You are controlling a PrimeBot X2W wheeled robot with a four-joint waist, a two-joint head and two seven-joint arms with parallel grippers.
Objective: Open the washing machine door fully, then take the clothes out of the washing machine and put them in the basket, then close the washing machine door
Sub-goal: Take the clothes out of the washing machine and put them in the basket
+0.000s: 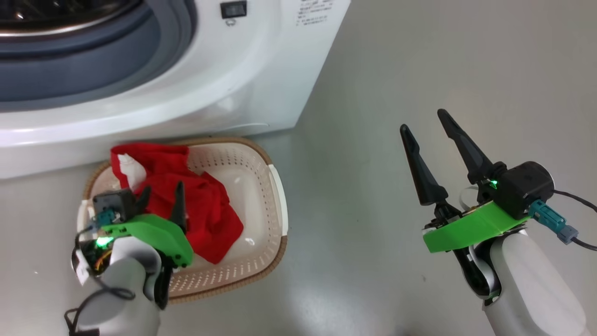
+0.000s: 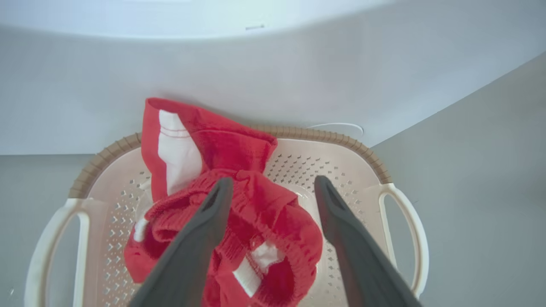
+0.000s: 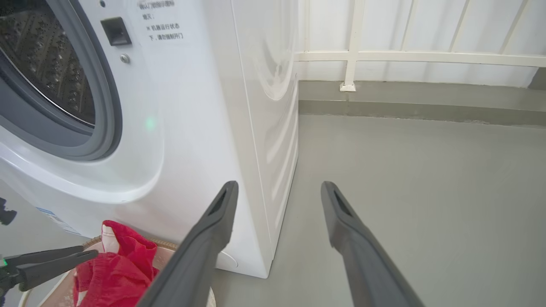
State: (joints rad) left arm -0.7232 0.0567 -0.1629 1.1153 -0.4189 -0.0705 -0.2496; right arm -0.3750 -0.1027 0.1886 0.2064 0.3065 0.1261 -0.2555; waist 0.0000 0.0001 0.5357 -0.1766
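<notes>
In the basket (image 1: 278, 196), hard against the washing machine (image 1: 261, 70) front: red clothes (image 1: 210, 210), heaped directly under the left claw (image 1: 163, 186), which gapes wide, gripping nothing. Right claw (image 1: 422, 119) also wide and empty, well right of the basket.

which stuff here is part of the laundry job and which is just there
Part of the job:
washing machine
red clothes
basket

Just there:
white railing
grey floor
</notes>
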